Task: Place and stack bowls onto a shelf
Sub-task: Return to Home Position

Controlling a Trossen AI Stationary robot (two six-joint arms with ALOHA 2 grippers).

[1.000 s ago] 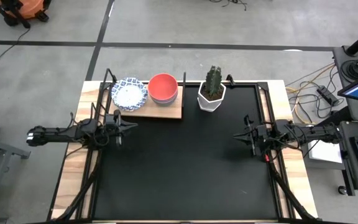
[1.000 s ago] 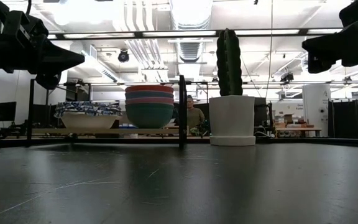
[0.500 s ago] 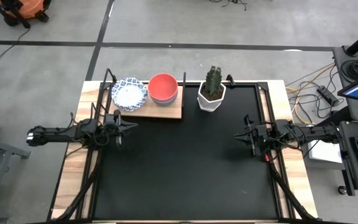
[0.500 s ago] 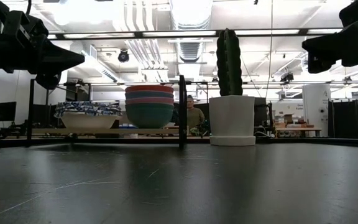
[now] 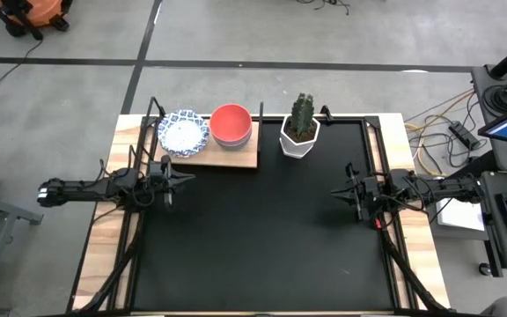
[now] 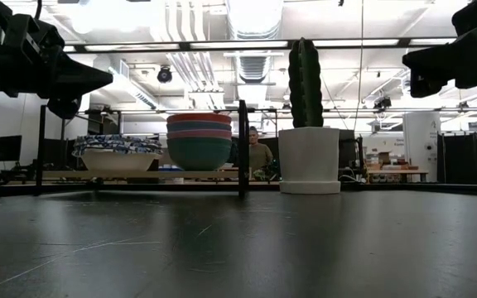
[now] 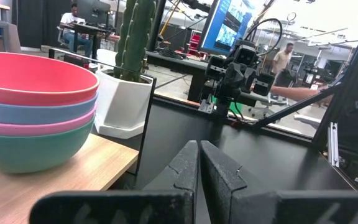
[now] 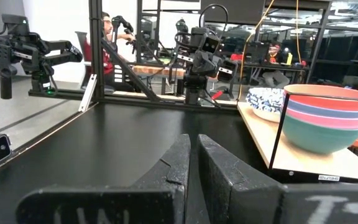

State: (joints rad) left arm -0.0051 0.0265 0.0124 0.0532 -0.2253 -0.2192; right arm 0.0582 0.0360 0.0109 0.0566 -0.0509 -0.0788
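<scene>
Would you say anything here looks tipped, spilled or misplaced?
Nothing stands out: the patterned stack and coloured stack sit level on the shelf, the cactus pot upright beside it; left gripper and right gripper wait at the sides.

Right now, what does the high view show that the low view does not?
Only the high view shows both arms whole, with the left gripper near the left side of the table and the right gripper near its right side, and the top of the shelf. Only the low view shows that the coloured stack holds four bowls, red over blue, pink and green, and a person behind it. Both show the patterned bowls and the cactus pot.
</scene>
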